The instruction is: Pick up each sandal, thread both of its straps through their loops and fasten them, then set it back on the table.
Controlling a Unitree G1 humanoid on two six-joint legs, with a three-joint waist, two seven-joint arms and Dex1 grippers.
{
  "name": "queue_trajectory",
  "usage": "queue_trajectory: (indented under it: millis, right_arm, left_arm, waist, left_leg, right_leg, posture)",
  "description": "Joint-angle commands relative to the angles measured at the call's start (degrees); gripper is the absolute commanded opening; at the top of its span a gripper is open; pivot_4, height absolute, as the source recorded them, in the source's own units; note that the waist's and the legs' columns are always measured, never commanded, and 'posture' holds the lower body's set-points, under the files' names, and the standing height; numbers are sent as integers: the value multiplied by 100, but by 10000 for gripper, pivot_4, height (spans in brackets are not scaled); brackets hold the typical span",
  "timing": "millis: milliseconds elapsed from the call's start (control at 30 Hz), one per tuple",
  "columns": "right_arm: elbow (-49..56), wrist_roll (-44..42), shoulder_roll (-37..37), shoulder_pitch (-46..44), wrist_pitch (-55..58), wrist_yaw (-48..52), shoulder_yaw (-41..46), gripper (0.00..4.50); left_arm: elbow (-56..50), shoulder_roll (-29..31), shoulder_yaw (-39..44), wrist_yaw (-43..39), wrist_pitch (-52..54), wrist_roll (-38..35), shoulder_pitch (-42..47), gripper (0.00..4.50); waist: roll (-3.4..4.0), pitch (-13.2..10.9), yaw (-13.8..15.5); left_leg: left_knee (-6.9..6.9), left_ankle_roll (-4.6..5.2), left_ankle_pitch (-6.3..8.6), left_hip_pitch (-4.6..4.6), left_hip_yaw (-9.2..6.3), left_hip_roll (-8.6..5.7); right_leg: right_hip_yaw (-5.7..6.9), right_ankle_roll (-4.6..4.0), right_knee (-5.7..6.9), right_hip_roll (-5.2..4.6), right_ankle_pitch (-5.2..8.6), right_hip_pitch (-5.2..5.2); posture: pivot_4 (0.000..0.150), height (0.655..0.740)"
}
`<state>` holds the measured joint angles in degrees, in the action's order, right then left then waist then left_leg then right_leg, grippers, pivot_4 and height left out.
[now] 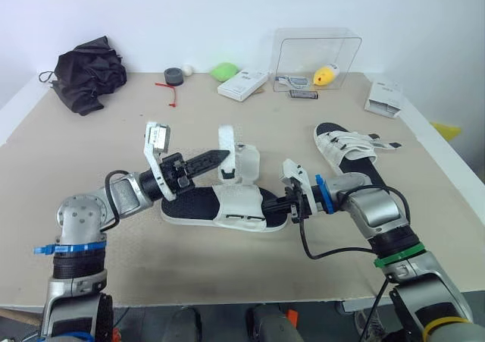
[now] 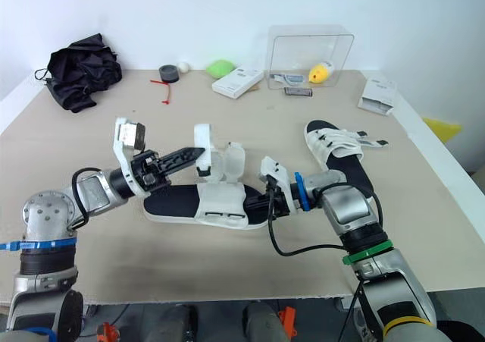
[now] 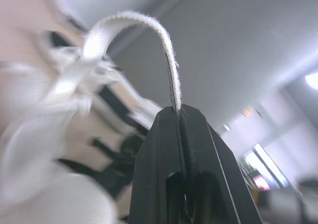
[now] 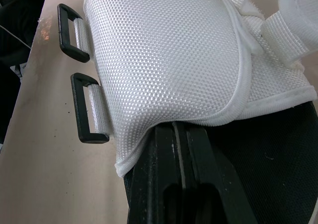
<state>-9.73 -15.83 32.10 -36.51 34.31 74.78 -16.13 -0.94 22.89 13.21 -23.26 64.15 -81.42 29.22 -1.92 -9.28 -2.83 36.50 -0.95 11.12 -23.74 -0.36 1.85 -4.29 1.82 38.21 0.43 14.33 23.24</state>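
A black-soled sandal [image 1: 198, 205] with a white woven upper lies in the middle of the table. Its white straps are unfastened. My left gripper [image 1: 225, 157] is shut on the tip of one strap [image 3: 130, 19], holding it raised above the sandal. My right gripper [image 1: 283, 206] is shut on the sandal's edge, where the white upper [image 4: 164, 60] meets the sole. Two black loops [image 4: 87, 109] hang empty at the upper's side. The second sandal [image 1: 347, 149] lies flat on the table to the right, beyond my right arm.
At the back stand a black cloth bundle [image 1: 89, 73], a tape roll [image 1: 173, 76], a green object [image 1: 224, 71], a white box [image 1: 242, 85], and a clear plastic case [image 1: 317, 54] with a yellow item. A white packet [image 1: 383, 98] lies near the table's right edge.
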Motion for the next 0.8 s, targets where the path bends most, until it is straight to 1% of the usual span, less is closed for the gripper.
queue_trajectory:
  millis: [33,267,433,533,667,800]
  right_arm:
    - [-39,62,-67,-11,31,-60,-109,0]
    - [34,63,-76,41,66,-88,-89,0]
    - [73,49,-83,63,95,-107,-70,0]
    - [91,41,-79,71,106,-104,-63,0]
    - [106,28,-73,75,118,-100,-60,0]
    - [117,19,-74,79,123,-96,-59,0]
  left_arm:
    - [68,-79,-134,18,228,-35,-49,398]
    - [186,-226,-391,34,757,-171,-145,398]
    - [14,-142,-663,-296,740,380,-227,398]
    - [55,-152,-663,-428,700,506,-204,398]
    - [54,0,-684,-753,666,785,-235,398]
    - [98,71,-596,-873,680,880,-229,398]
  waist:
    - [0,0,1]
    - [0,0,1]
    - [0,0,1]
    - [0,0,1]
    - [0,0,0]
    - [0,0,0]
  left_leg:
    - [0,0,0,0,0,0]
    - [-1,-4,-2,2,-4,2]
    - [-2,-5,-3,3,-4,4]
    - [-2,-5,-3,3,-3,4]
    - [-2,-5,-3,4,-3,4]
    - [-4,-5,-3,3,-3,5]
  right_leg:
    - [0,0,0,0,0,0]
    - [1,-6,0,6,-3,0]
    - [1,-8,0,9,-4,0]
    - [0,-8,0,9,-4,0]
    - [0,-10,0,9,-4,0]
    - [0,-11,0,10,-3,1]
  posture:
    - [1500,7400]
    - [1500,7400]
    - [1500,7400]
    - [1500,7400]
    - [1500,7400]
    - [1500,7400]
